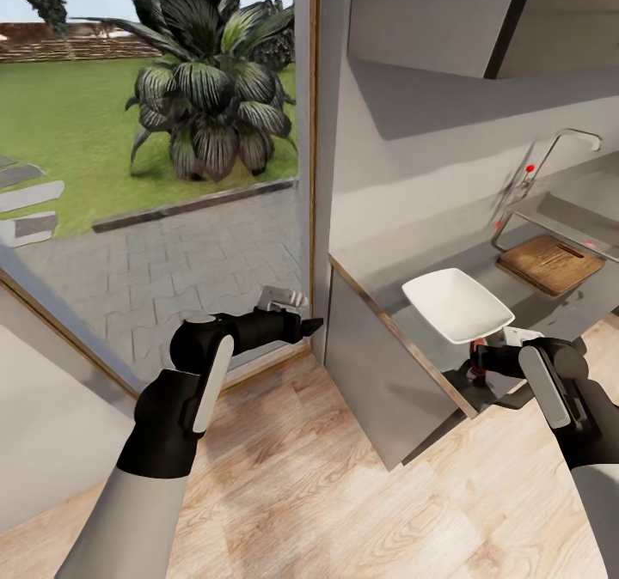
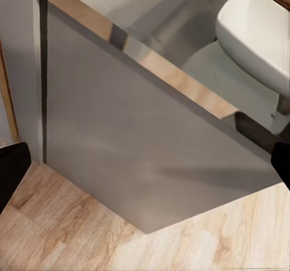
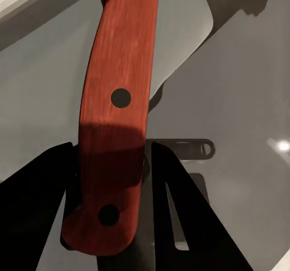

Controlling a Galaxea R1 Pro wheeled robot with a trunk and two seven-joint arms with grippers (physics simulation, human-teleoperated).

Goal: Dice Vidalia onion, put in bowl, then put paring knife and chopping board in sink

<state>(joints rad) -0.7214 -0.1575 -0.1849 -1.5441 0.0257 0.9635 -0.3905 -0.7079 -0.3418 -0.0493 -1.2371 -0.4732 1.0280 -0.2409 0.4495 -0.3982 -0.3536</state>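
A: Knife position? Take the bowl (image 1: 458,304) as reference.

B: Paring knife (image 3: 115,114) sits between the right gripper's (image 1: 478,362) two dark fingers (image 3: 36,204), which pinch the lower part of the red-orange handle from both sides. Three dark rivets show along the handle. Blade can't be made out. The gripper is just at the bowl's near edge, over the countertop (image 1: 404,326) front lip.

A: Other task items?

B: Chopping board (image 1: 551,264) lies beyond the bowl, further along the countertop, with the curved tap (image 1: 559,145) behind it. Sink basin itself can't be made out clearly. No onion to note.

A: Left side?

B: Left gripper (image 1: 297,326) hovers well apart from the bowl, off the countertop's end, before a glass door (image 1: 155,175). Fingers spread, nothing between them; the wrist view looks down on the grey cabinet front (image 2: 139,144).
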